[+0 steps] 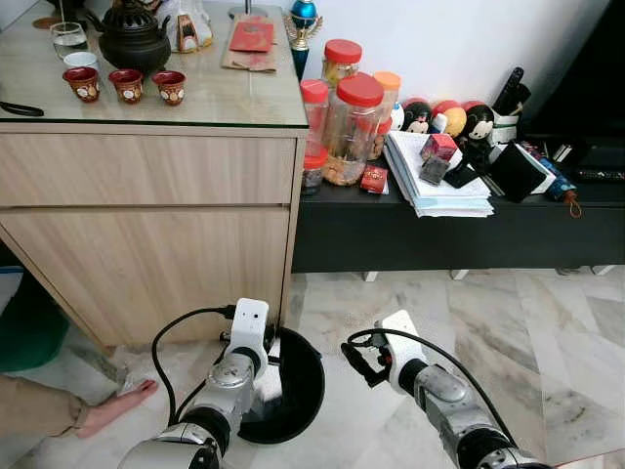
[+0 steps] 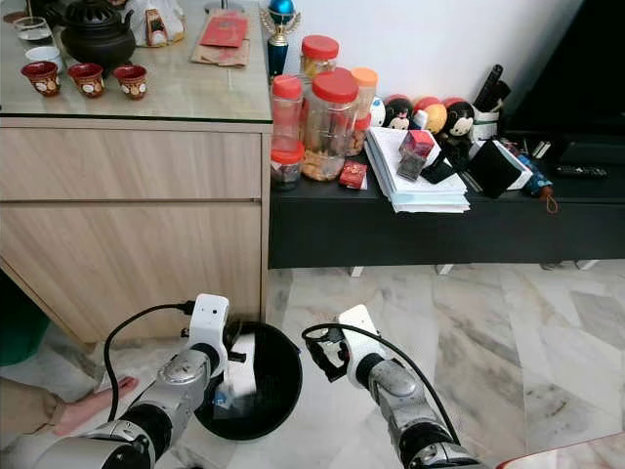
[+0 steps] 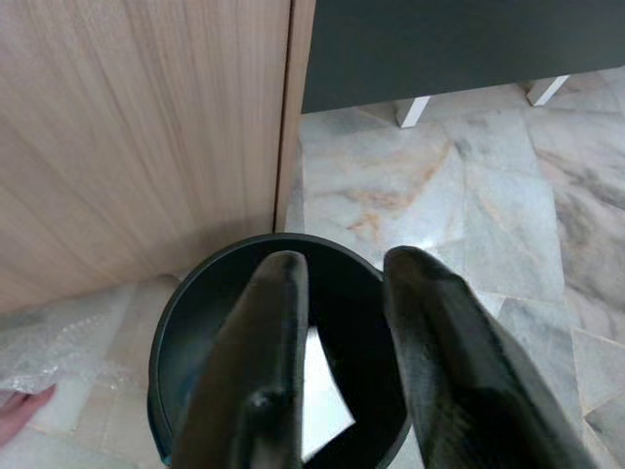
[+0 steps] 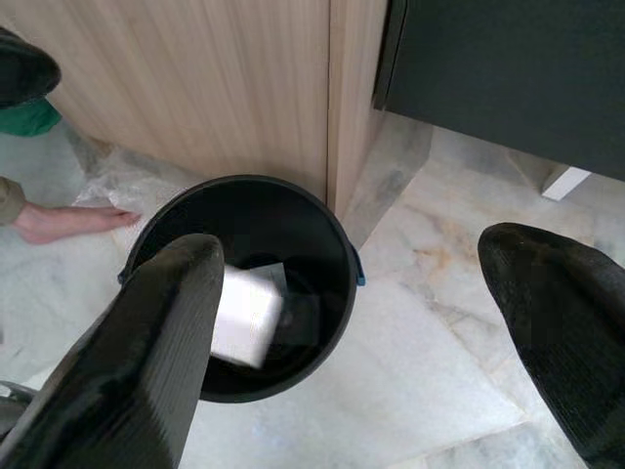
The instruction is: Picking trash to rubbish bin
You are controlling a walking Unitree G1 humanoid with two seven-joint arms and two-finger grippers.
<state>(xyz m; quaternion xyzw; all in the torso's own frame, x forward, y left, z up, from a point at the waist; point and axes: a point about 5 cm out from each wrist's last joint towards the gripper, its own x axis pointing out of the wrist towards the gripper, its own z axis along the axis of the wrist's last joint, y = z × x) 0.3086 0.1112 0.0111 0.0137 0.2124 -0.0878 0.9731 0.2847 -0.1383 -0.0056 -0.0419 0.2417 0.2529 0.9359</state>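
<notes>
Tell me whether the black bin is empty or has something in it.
Not empty: a white piece of paper is dropping into the black bin, onto other trash, under the left gripper.

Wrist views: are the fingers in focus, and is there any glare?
Left wrist view: fingers soft and blurred, bin and floor sharp, white paper bright against the bin. Right wrist view: fingers fairly sharp, bin interior dark. Left eye view: mild sheen on the cabinet top.
</notes>
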